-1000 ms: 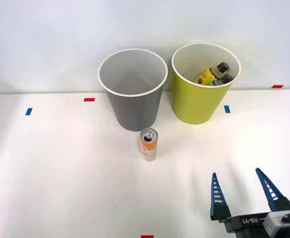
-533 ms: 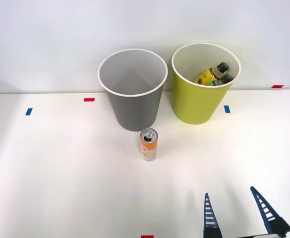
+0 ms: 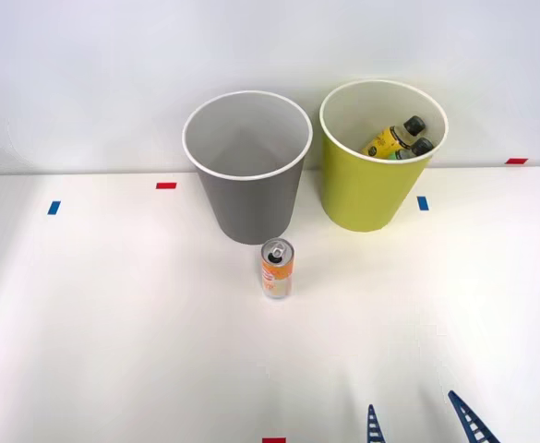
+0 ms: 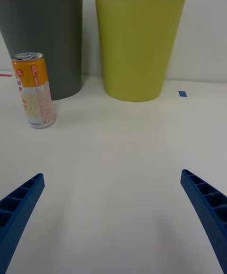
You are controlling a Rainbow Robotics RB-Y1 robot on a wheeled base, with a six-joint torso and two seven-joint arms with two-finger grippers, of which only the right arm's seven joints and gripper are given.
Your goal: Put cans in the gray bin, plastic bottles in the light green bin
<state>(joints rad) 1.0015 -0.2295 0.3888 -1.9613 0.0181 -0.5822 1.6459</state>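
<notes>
The claw [image 3: 419, 426] is spread wide and holds nothing, low at the bottom right of the front view. The can [image 3: 277, 268] stands upright in the middle, just before the gray bin [image 3: 247, 166]. A bump from one finger could tip it and make it roll away.

Slim orange-and-white drink can [image 4: 34, 90] ahead of the open fingers, printed label too small to read (only indistinct marks)

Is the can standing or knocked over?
Standing. The can sits upright on the table, pull-tab top facing up, before the gray bin.
</notes>
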